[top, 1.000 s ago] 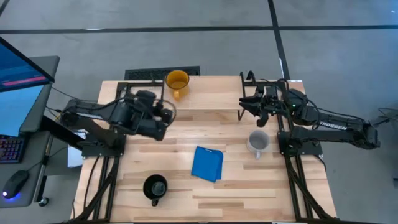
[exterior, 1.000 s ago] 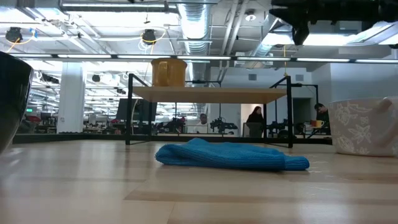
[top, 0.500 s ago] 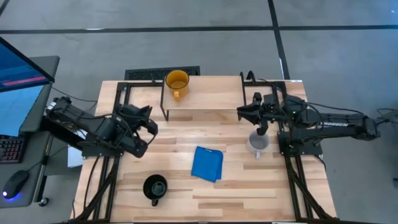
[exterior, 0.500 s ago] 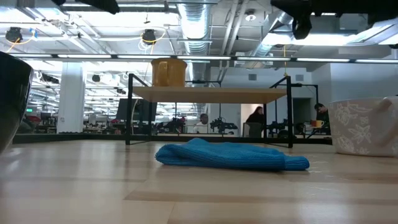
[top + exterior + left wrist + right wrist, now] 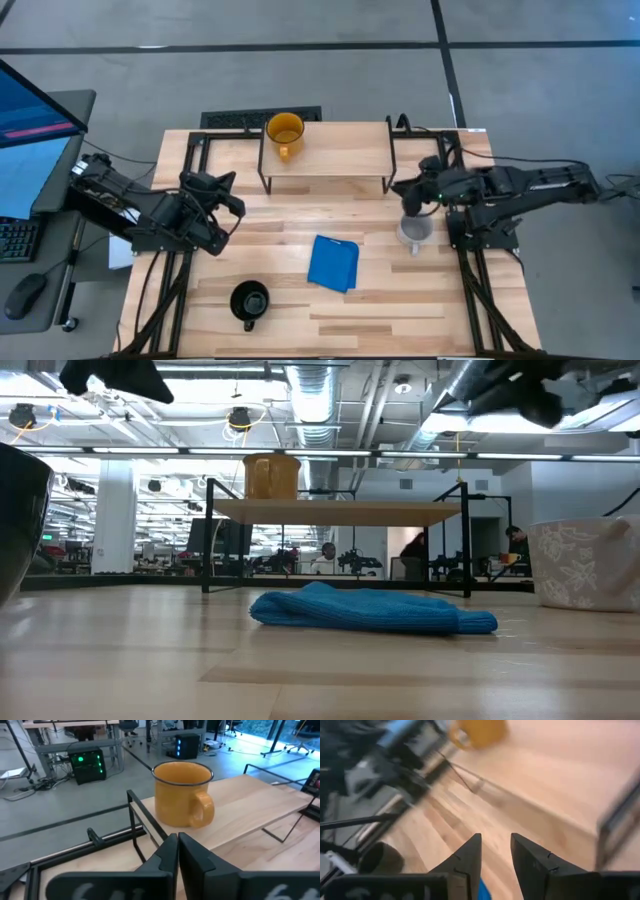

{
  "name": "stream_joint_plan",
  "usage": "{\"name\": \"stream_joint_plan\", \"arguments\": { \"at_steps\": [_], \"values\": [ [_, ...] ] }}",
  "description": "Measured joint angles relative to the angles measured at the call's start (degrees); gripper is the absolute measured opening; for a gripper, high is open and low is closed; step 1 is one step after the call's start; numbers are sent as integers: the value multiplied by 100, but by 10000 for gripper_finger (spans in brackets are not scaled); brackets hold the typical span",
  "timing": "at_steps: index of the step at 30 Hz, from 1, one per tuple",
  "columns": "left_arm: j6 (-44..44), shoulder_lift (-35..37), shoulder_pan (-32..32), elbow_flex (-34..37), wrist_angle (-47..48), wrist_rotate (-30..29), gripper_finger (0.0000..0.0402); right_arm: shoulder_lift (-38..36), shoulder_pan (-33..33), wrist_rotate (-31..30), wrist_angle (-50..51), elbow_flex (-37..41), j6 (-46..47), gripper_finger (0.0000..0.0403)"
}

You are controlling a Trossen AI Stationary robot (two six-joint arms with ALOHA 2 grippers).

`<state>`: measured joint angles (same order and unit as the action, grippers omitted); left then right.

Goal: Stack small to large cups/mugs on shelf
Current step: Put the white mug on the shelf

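Yellow mug [image 5: 284, 133] sits on the shelf [image 5: 340, 150]; left gripper [image 5: 177, 851] fingers pressed together, right gripper [image 5: 495, 854] slightly spread above the white mug [image 5: 415, 231].

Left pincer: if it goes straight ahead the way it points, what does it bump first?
Probably the yellow mug on the shelf. The shut left pincer points right at it in its wrist view, though the shelf's black frame lies nearer and lower; depth is unclear.

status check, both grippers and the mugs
Left gripper shut, empty, left of shelf. Right gripper open above grey mug. Yellow mug on shelf; black mug on table.
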<state>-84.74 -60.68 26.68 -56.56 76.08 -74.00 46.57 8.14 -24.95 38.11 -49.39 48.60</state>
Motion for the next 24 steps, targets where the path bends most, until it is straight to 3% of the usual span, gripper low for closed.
{"name": "stream_joint_plan", "arguments": {
  "at_steps": [3, 11, 18, 24],
  "values": [
    [47, 2, 0, 51, 2, 6, 0, 251, 304, -67, 662, -95, 991, 127],
    [477, -3, -2, 53, -2, 158, 0, 1062, 1437, -75, 1082, -270, 2734, 127],
    [745, -3, -2, 53, -2, 164, 0, 1942, 2302, -45, 2857, -1388, 4397, 127],
    [867, -5, -2, 53, 0, 304, 0, 2794, 2830, 626, 4381, -2233, 5779, 127]
  ]
}}
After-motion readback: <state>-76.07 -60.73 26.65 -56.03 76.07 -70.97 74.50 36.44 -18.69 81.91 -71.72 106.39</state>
